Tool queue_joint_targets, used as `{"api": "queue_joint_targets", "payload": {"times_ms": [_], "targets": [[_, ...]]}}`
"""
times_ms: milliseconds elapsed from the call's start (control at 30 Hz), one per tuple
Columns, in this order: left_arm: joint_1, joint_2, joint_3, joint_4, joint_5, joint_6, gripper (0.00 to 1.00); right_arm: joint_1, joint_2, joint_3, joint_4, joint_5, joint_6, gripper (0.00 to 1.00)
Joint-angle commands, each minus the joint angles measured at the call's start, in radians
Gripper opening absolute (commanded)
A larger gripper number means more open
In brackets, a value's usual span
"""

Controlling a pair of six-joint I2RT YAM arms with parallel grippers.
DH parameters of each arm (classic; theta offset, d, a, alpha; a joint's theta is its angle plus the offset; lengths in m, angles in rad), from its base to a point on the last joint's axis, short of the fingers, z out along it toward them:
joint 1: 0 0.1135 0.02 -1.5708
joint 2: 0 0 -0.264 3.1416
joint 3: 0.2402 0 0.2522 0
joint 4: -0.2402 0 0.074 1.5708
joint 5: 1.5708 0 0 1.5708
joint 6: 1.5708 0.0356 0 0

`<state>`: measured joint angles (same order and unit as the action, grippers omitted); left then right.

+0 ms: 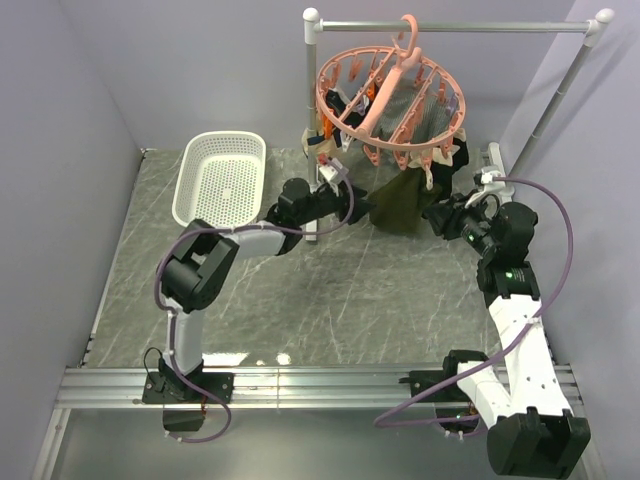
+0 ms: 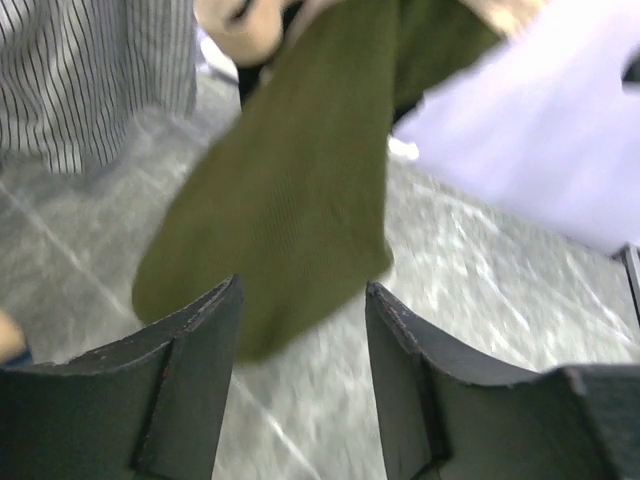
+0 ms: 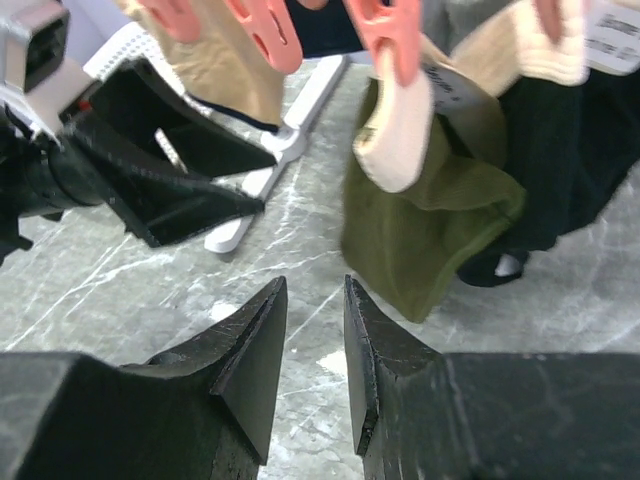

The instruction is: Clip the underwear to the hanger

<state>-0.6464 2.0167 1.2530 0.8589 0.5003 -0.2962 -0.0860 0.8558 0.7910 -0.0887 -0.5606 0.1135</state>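
Note:
The olive-green underwear hangs from the salmon-pink ring hanger with its lower edge well above the tabletop. In the right wrist view its beige waistband sits under a pink peg, and the olive fabric droops below. My left gripper is just left of the underwear, open and empty. In its own view the olive fabric hangs just beyond the tips. My right gripper is just right of the underwear. Its jaws stand narrowly apart with nothing between them.
A white basket lies at the back left. The grey rail stand holds the hanger, and its white foot rests on the table. A tan garment with dark trim, a black garment and striped fabric also hang there.

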Motion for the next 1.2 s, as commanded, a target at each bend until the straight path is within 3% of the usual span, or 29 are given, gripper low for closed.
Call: {"api": "queue_joint_targets", "payload": {"times_ms": [0,133,300,400,433,533,733,1000,1133,1167], "targets": [[-0.007,-0.160,-0.090,0.054,0.030,0.051,0.58,-0.004,-0.031,0.040,0.067,-0.062,0.003,0.36],[-0.009,-0.317,-0.207,0.029,0.008,0.092,0.67,-0.003,-0.037,0.043,0.141,-0.104,0.038,0.36],[-0.042,-0.437,-0.205,-0.012,-0.117,0.160,0.72,0.032,-0.024,0.077,0.185,-0.078,0.097,0.40],[-0.045,-0.426,-0.147,-0.053,-0.176,0.143,0.71,0.075,-0.012,0.121,0.169,-0.013,0.098,0.50],[-0.045,-0.418,-0.120,-0.064,-0.189,0.138,0.71,0.081,-0.003,0.137,0.149,0.005,0.097,0.61],[-0.047,-0.388,-0.093,-0.063,-0.201,0.124,0.71,0.129,0.034,0.204,0.097,0.066,0.074,0.75],[-0.064,-0.306,0.028,-0.092,-0.311,0.097,0.69,0.152,0.081,0.271,-0.002,0.131,0.022,0.74],[-0.064,-0.227,0.094,-0.057,-0.335,0.063,0.64,0.170,0.063,0.231,0.059,0.127,0.057,0.71],[-0.062,-0.200,0.118,-0.024,-0.330,0.046,0.63,0.184,0.048,0.195,0.139,0.094,0.080,0.64],[-0.062,-0.194,0.123,-0.024,-0.330,0.045,0.57,0.190,0.048,0.192,0.148,0.096,0.089,0.62]]}}
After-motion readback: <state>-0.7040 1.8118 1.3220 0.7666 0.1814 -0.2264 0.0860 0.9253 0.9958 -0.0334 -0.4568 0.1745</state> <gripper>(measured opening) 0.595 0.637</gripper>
